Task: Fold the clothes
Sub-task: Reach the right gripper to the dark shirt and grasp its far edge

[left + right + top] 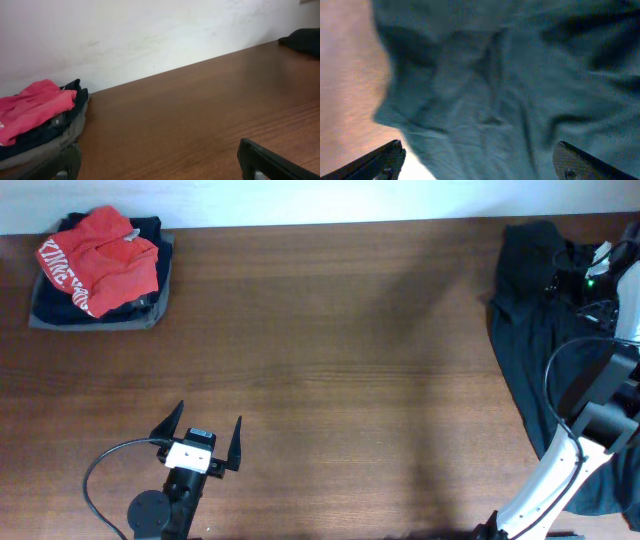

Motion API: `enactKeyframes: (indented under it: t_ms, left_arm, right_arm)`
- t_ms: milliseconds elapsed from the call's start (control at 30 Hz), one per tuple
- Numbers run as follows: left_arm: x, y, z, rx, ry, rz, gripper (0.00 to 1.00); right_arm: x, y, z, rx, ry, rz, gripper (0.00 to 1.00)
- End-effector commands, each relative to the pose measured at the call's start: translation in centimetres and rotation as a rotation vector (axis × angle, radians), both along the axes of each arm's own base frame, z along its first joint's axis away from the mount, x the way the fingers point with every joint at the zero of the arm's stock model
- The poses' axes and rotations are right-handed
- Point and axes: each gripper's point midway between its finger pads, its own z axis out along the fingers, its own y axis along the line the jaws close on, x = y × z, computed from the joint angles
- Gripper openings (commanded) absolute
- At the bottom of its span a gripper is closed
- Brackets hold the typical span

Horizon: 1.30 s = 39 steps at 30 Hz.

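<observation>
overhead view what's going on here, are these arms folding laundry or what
Two robot arms work at a wooden table on a clothes-folding job, and nothing is gripped at this moment. The right end effector hangs open over a crumpled dark teal-grey garment at the table's right edge. The left end effector is open near the front left, away from any fabric. A stack of clothes with a red garment on top lies in the far left corner.

a brown wooden table [330, 330] stretches ahead of the left fingers [270, 162], its grain running side to side. beyond them, at its far edge, rises a white wall [150, 35], faintly scuffed.
</observation>
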Motion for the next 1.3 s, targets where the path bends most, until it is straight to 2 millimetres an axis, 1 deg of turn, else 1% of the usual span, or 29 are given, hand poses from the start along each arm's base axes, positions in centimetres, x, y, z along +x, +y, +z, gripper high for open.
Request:
enactKeyframes:
  t_ms: [0, 200, 300, 600, 867, 1133, 1167, 1233, 1267]
  left_arm:
    - [0.0, 0.2, -0.2, 0.016, -0.003, 0.008, 0.99]
    - [0.0, 0.2, -0.2, 0.016, -0.002, 0.008, 0.99]
    - [0.0, 0.2, -0.2, 0.016, -0.002, 0.008, 0.99]
    - [0.0, 0.2, -0.2, 0.016, -0.002, 0.008, 0.99]
    - [0.0, 0.2, -0.2, 0.016, -0.003, 0.008, 0.99]
    - [0.0, 0.2, -0.2, 0.016, -0.003, 0.008, 0.99]
    - [0.0, 0.2, -0.2, 0.016, -0.002, 0.008, 0.99]
    - [0.0, 0.2, -0.2, 0.016, -0.003, 0.008, 0.99]
    - [0.0, 0.2, -0.2, 0.016, -0.003, 0.008, 0.99]
  right_arm:
    - [2.1, 3.3, 0.0, 0.163, -0.091, 0.074, 0.99]
    - [2.9, 5.0, -1.5, 0.177, -0.070, 0.098, 0.98]
    - [2.8, 5.1, -2.2, 0.200, -0.051, 0.054, 0.99]
    - [1.9, 5.6, -4.3, 0.224, -0.007, 0.049, 0.99]
    - [2.0, 5.5, -6.4, 0.216, -0.023, 0.051, 0.99]
    - [2.4, 5.3, -6.6, 0.206, -0.042, 0.052, 1.00]
    - [2.4, 5.3, -6.6, 0.205, -0.043, 0.052, 0.97]
    - [2.5, 5.4, -6.6, 0.204, -0.045, 0.055, 0.85]
    - [2.6, 5.5, -6.6, 0.204, -0.045, 0.058, 0.80]
